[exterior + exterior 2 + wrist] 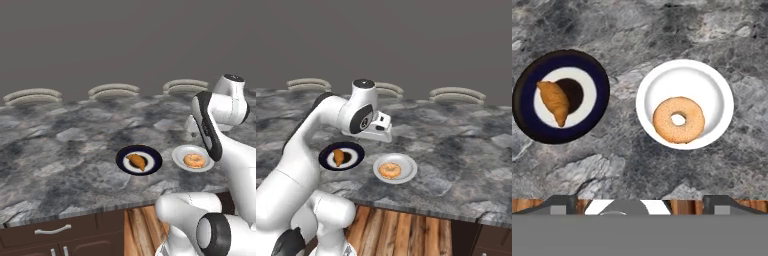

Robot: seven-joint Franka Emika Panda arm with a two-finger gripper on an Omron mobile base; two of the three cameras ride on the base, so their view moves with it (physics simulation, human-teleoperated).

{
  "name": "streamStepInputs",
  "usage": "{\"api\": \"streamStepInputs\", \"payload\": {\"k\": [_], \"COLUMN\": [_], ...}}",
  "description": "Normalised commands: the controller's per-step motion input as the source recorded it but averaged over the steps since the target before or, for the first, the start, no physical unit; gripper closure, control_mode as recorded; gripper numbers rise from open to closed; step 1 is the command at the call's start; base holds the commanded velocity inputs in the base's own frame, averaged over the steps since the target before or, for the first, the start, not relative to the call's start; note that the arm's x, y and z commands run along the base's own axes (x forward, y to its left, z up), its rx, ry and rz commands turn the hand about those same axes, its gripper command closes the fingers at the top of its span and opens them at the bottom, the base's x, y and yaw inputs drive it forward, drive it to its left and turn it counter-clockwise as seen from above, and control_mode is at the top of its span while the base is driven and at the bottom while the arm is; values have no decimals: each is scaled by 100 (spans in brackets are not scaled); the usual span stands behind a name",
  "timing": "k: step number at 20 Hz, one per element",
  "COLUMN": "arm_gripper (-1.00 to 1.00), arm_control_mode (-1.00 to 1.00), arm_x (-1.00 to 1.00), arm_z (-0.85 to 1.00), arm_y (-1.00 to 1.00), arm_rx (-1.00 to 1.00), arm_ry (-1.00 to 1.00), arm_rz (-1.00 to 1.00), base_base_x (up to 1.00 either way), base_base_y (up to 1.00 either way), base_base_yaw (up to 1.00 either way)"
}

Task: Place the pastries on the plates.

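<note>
1. My gripper [381, 131] hangs above the counter [60, 150], well clear of both plates. The jaws stand spread wide with nothing between them, since there is nothing here left to carry.
2. The doughnut [678, 120] lies flat inside the white plate [712, 82], off-centre toward the rim nearest me. It is fully within the rim, so it should rest stable.
3. The croissant [554, 101] lies on the navy plate [587, 62], across the white ring and partly over the dark centre. It is wholly on the plate, no overhang.
4. The two plates sit just beside each other near the front edge of the counter, apart, not touching. In my hand view, navy is on the left and white on the right.
5. Judgement: both pastries are placed, one per plate, so the task looks complete. The open, raised hand suits a retreat. The only risk I see is clipping a plate if I swing low.
6. The grey ridged stool backs [114, 91] at the far edge are well away and uninvolved.
</note>
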Motion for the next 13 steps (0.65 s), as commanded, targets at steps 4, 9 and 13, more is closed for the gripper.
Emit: {"api": "streamStepInputs", "payload": {"k": [4, 9, 13], "arm_gripper": [-100, -100, -100], "arm_control_mode": [-100, -100, -100], "arm_x": [-64, -100, -98], "arm_z": [64, 63, 53], "arm_y": [62, 11, 1], "arm_rx": [0, 1, 2], "arm_ry": [-1, -11, -12], "arm_rz": [0, 0, 0], "base_base_x": [0, 0, 0], "base_base_y": [0, 0, 0], "base_base_yaw": [0, 0, 0]}}
